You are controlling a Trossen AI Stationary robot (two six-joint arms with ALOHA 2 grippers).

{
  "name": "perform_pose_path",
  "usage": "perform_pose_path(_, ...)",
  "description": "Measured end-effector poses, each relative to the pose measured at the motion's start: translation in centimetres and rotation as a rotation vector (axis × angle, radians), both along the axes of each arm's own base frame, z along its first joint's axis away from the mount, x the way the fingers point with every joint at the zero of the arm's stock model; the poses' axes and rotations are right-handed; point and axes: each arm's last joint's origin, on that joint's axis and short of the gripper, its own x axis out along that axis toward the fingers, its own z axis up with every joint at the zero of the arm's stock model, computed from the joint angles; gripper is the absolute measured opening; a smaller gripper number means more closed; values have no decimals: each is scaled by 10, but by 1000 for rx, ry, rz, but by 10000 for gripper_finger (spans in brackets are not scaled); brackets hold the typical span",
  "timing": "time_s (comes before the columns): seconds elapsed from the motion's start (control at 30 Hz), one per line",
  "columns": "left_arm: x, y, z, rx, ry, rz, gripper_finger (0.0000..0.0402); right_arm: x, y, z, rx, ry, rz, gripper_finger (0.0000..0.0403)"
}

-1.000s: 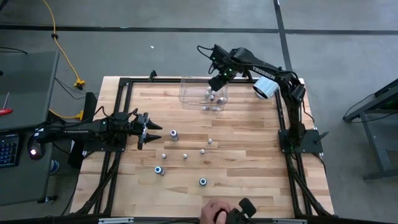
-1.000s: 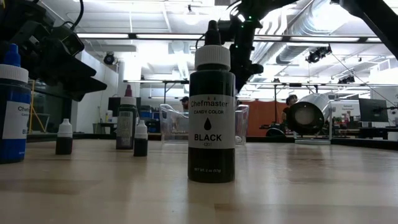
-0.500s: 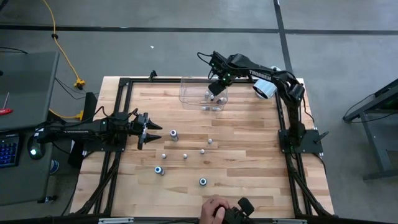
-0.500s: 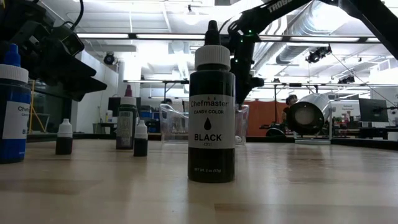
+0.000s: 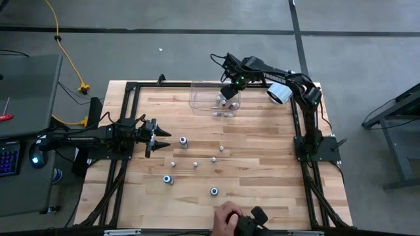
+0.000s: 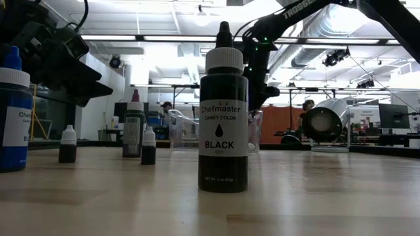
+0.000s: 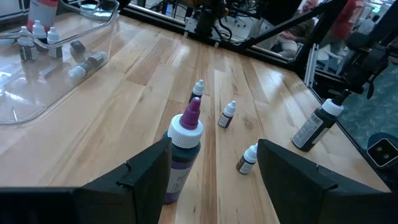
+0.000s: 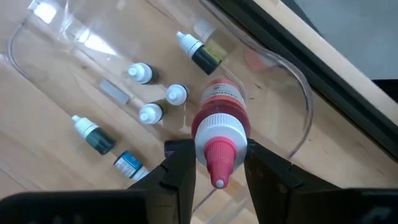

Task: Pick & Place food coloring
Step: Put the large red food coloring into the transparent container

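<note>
The right gripper (image 8: 212,163), clamped on a red bottle (image 8: 219,127), hangs over the far bin (image 5: 202,103) to drop it in.

A robotics lab or workshop in an industrial hall; around the wooden table (image 5: 256,151) lies bare grey concrete floor (image 5: 164,59), with a yellow cable (image 5: 62,46) trailing beside it; behind the table, exposed ceiling ducts (image 6: 328,26) and strip lights (image 6: 118,37) hang above shelving and monitors (image 6: 392,117); a person (image 6: 306,105) sits there.
</note>
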Motion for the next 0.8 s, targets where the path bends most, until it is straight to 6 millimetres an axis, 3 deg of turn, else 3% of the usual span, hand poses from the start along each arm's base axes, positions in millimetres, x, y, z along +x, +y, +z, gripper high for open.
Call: perform_pose_path(0.8,0,0,0,0,0,0,234,2,-2,-5,-10,6,35,134)
